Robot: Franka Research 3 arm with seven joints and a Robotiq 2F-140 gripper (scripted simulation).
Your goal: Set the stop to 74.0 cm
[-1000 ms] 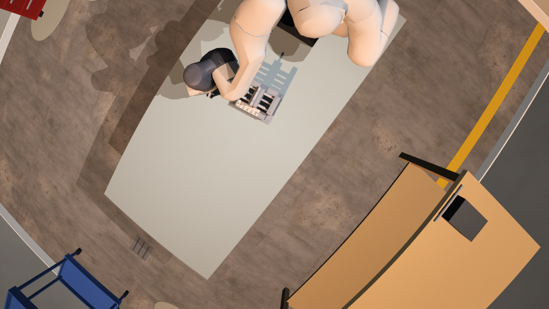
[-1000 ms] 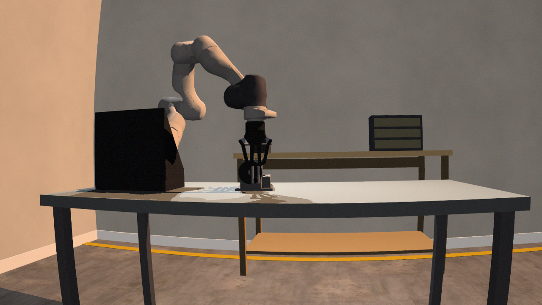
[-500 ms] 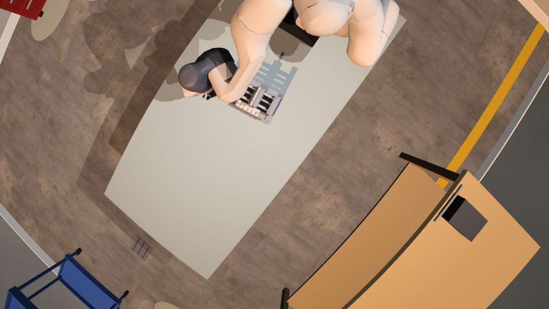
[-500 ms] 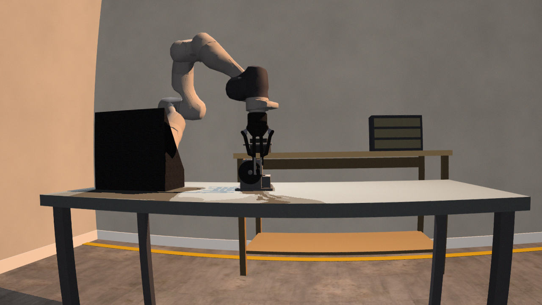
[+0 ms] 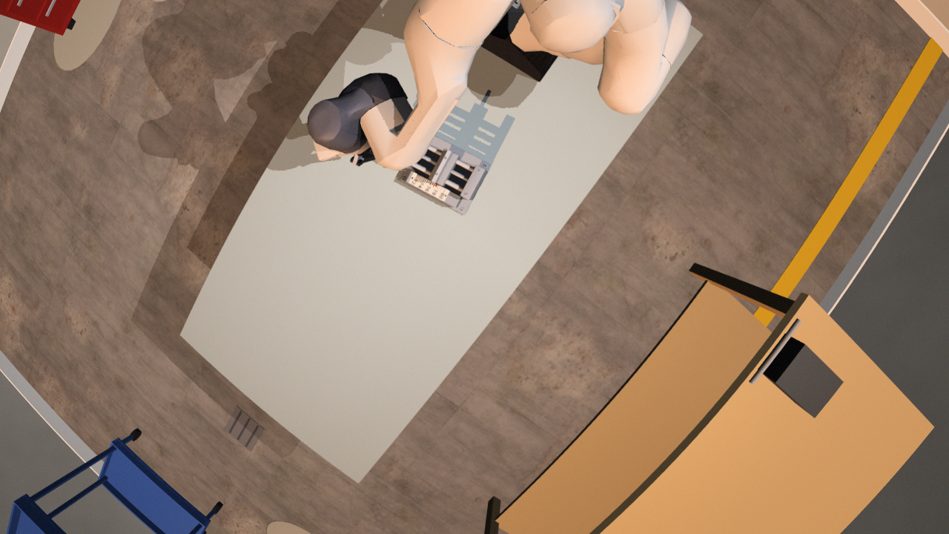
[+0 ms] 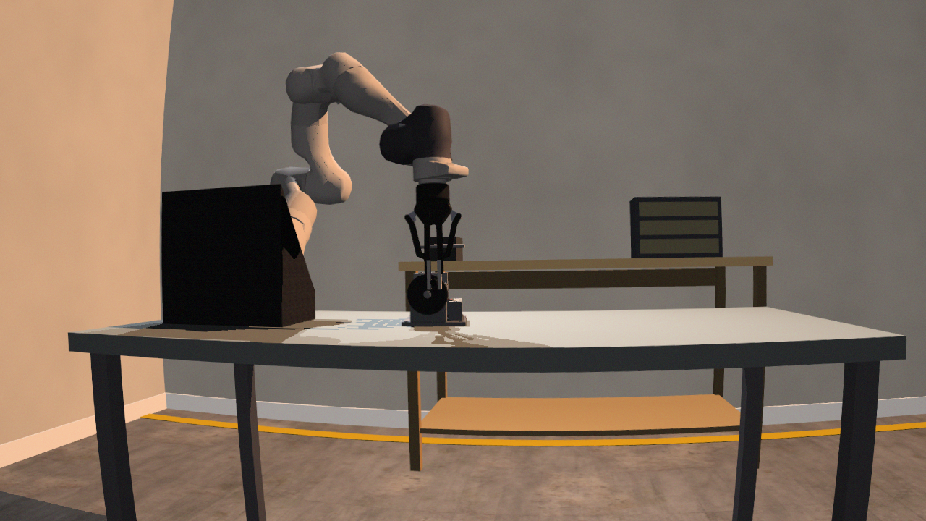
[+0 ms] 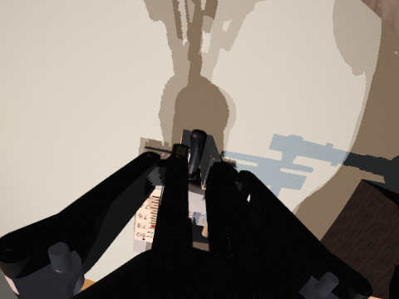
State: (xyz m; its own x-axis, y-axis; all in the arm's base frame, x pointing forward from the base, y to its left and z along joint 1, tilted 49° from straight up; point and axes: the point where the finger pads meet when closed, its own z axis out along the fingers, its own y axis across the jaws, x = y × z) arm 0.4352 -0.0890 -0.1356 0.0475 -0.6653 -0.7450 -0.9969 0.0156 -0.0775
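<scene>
The stop fixture (image 5: 466,204) (image 6: 427,318) sits on the table (image 5: 318,318) (image 6: 615,323). Its light cross-block (image 5: 444,170) spans the rods. A cream scale (image 5: 428,186) (image 7: 139,230) runs along one side; a red pointer (image 7: 153,227) stands near the 78 mark, though the digits are small. The black handwheel (image 6: 417,303) stands upright at the fixture's end. My gripper (image 6: 434,281) (image 7: 194,144) points down in front of the wheel, shut on its dark crank knob (image 7: 198,139). The arm hides the gripper and wheel in the top view, and the fingers hide part of the scale in the wrist view.
A large dark box (image 6: 220,259) (image 7: 366,224) stands on the table near the arm's base. A wooden workbench (image 5: 743,464) (image 6: 582,263) stands beyond the table. A blue cart (image 5: 149,491) and a red cabinet (image 5: 39,12) stand on the floor away from the table.
</scene>
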